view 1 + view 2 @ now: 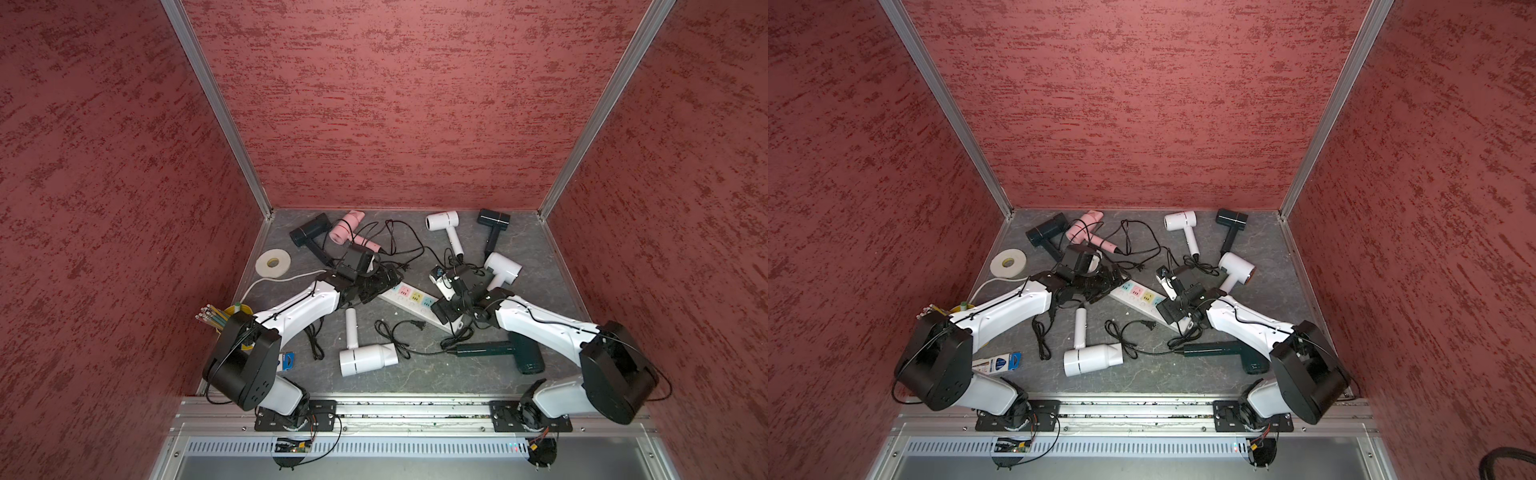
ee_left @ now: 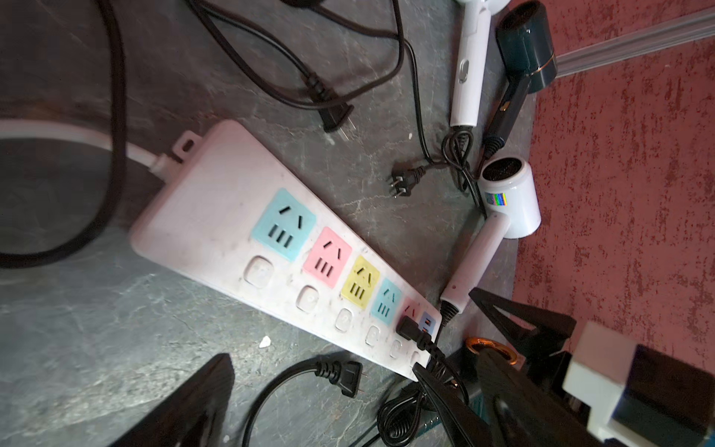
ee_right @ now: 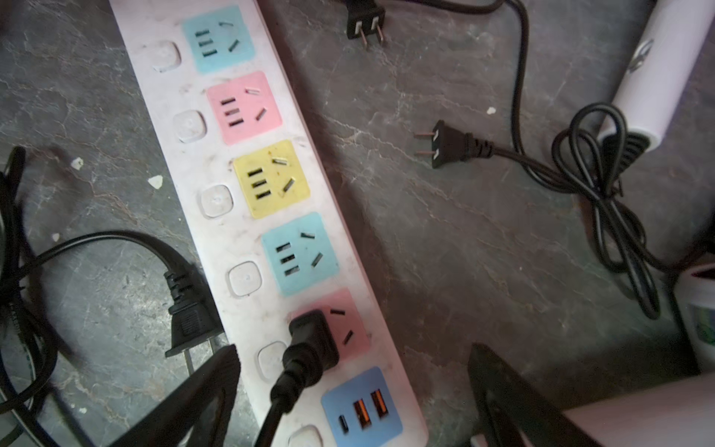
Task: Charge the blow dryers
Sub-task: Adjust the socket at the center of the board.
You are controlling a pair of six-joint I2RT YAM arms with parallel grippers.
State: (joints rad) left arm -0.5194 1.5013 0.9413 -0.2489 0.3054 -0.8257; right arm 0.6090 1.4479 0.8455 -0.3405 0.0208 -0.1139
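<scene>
A long white power strip with pastel sockets [image 1: 409, 296] lies slantwise on the grey marbled table [image 1: 436, 374], its length running from back left to front right. The left hand [image 2: 354, 354] hangs over the strip's cord end, fingers spread wide and holding nothing. The right hand [image 3: 352, 348] hangs over the front-right end, fingers wide apart on either side of the strip. Between them a black plug [image 3: 313, 340] sits in the pink socket beside the blue USB panel, and neither finger touches it.

Seven dryers lie flat around the strip.
- **Back left:** the black T-shaped blow dryer [image 1: 305, 232] has its handle running front-right. The pink blow dryer [image 1: 345, 226] lies just beside it, handle pointing right and forward.
- **Back right:** the white blow dryer [image 1: 442, 220] and the navy blow dryer [image 1: 494, 217] each have the barrel crosswise and the handle pointing frontward.
- **Behind the right hand:** a second white blow dryer [image 1: 505, 266] slants its handle front-left.
- **In front of the strip:** a third white blow dryer [image 1: 365, 359] points its handle backward. The dark green blow dryer [image 1: 486, 349] points its handle left.

A loose two-pin plug [image 3: 449, 145] lies near the strip, prongs toward it.
</scene>
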